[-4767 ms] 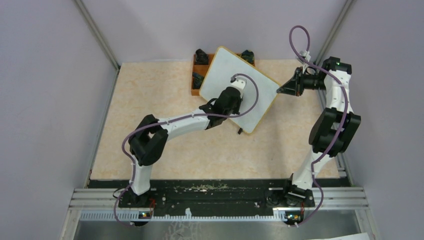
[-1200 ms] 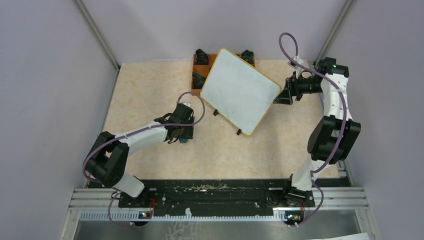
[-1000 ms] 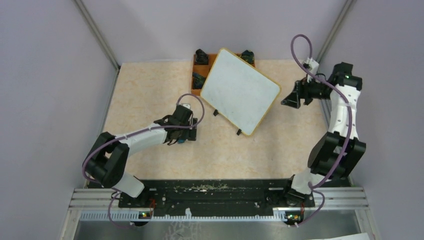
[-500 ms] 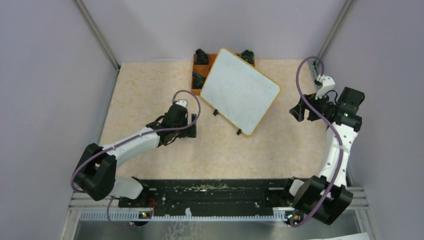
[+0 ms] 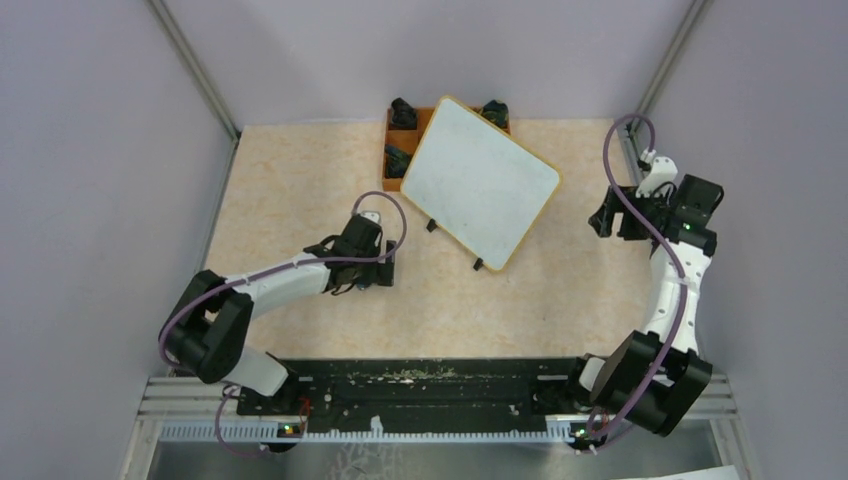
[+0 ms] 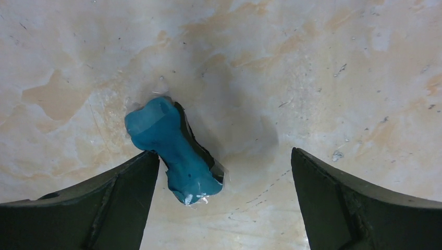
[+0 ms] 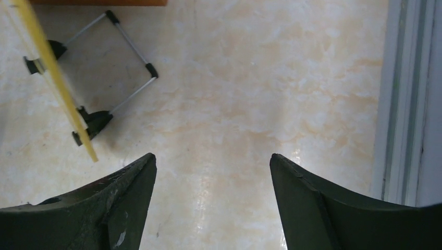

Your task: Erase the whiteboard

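The whiteboard [image 5: 480, 180], white with a thin yellow frame and small black feet, stands tilted at the back middle of the table; its face looks blank. In the right wrist view only its yellow edge [image 7: 57, 83] and wire feet show. My left gripper [image 5: 378, 272] hangs open low over the table, left of the board. A small blue eraser [image 6: 172, 148] lies on the table between its fingers, close to the left finger [image 6: 104, 208] and free of the right one. My right gripper [image 5: 604, 222] is open and empty, right of the board.
An orange-brown tray [image 5: 395, 150] with dark items sits behind the whiteboard at the back. A metal rail [image 7: 406, 99] runs along the table's right edge, close to the right gripper. Purple walls enclose the table on three sides.
My left gripper has let go of the blue eraser, which now lies on the table. The right arm has drawn back from the board's right edge toward the table's right side.
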